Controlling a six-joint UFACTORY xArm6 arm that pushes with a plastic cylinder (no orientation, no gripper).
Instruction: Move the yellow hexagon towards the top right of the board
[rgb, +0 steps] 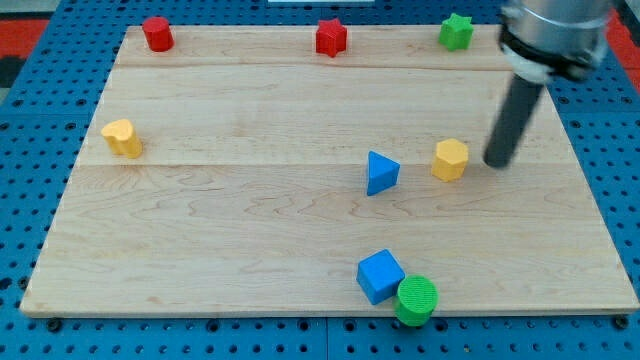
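Note:
The yellow hexagon (451, 159) lies right of the board's middle. My tip (497, 161) rests on the board just to the hexagon's right, a small gap apart from it. The dark rod rises from the tip toward the view's top right. The blue triangle (381, 172) lies to the hexagon's left.
A red block (157, 33) and a red star (331, 38) sit along the board's top edge, with a green star (456, 31) at the top right. A yellow block (122, 137) lies at the left. A blue cube (380, 276) touches a green cylinder (416, 300) at the bottom.

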